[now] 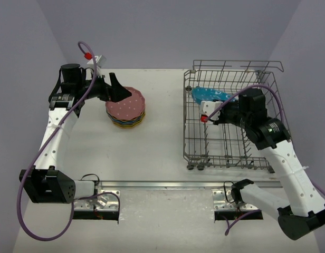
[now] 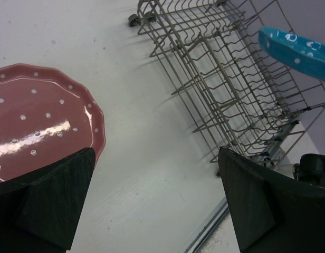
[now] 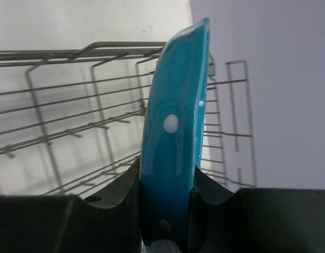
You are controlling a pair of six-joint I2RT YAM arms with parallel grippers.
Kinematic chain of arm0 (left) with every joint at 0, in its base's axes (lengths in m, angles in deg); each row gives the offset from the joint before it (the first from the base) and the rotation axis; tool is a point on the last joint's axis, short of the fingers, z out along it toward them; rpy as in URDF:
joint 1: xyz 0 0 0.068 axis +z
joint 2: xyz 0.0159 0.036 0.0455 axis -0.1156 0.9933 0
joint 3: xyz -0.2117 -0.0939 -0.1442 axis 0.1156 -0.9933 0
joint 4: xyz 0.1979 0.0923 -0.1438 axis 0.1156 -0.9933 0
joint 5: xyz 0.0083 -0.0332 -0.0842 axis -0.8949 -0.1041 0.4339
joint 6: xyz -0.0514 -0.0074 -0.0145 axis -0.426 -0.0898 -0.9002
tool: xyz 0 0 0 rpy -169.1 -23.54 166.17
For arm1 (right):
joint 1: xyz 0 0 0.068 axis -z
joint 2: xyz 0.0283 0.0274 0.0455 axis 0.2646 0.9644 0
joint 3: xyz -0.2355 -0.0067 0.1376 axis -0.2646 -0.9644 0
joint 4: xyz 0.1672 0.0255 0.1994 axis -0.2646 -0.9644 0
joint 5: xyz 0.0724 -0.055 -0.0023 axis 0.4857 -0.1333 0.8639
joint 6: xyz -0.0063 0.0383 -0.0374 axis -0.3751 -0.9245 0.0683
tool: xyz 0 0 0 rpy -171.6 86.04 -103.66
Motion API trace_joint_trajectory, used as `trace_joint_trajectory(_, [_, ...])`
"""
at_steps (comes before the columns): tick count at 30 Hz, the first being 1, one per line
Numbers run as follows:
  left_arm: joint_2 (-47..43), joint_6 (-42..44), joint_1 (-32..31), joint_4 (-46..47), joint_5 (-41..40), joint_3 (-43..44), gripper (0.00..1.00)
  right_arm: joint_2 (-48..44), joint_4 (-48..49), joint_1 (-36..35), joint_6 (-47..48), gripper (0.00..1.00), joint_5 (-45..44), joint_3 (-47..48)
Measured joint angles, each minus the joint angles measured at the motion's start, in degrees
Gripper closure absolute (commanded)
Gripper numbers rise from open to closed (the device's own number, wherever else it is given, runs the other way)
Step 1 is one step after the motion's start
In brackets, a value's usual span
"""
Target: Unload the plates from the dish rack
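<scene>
**Blue plate gripped by the rim at the rack**

The dish rack (image 1: 204, 150) stands on the right of the table. I see only one blue plate (image 1: 209, 94) there, on edge over its far part. The stack of plates (image 1: 128, 107), pink on top, lies well apart on the left. The blue plate is probably stiff, glazed and slippery, and may chip on the wires, so hold it deep on the rim. Your right gripper (image 3: 166, 203) is clamped on that rim. Your left gripper (image 1: 119, 88) hangs wide apart beside the stack.
</scene>
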State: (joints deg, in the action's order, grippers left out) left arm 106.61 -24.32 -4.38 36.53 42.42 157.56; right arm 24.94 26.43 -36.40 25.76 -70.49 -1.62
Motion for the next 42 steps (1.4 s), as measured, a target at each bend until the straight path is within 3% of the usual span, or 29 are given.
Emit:
trace_joint_trajectory(9, [0.8, -0.9, 0.0, -0.6, 4.2, 1.8, 0.00, -0.3, 24.3, -6.6, 14.5, 1.00, -2.9, -8.5])
trace_joint_trajectory(14, [1.2, -0.9, 0.0, -1.1, 5.6, 2.9, 0.00, -1.9, 37.8, -13.9, 27.2, 1.00, -3.1, -20.1])
trace_joint_trajectory(21, [2.0, -0.2, 0.0, -2.7, 9.5, 3.6, 0.03, -2.2, 48.8, -19.4, 40.2, 1.00, 1.5, -32.1])
trace_joint_trajectory(31, [8.7, 5.3, -3.4, -9.6, 16.9, 3.7, 0.15, -1.3, 60.7, -22.5, 47.2, 1.00, 3.0, -35.2])
trace_joint_trajectory(39, [8.8, 9.4, -10.0, -12.2, 13.5, 3.5, 0.39, 0.7, 66.6, -25.9, 49.1, 1.00, 2.3, -36.1])
trace_joint_trajectory(41, [8.8, 9.7, -10.5, -12.5, 13.8, 3.4, 0.39, 1.2, 68.0, -27.0, 49.8, 1.00, 2.3, -36.1])
trace_joint_trajectory(42, [8.8, 9.8, -10.6, -12.5, 13.8, 3.4, 0.34, 1.4, 68.4, -27.6, 50.1, 1.00, 2.2, -36.2])
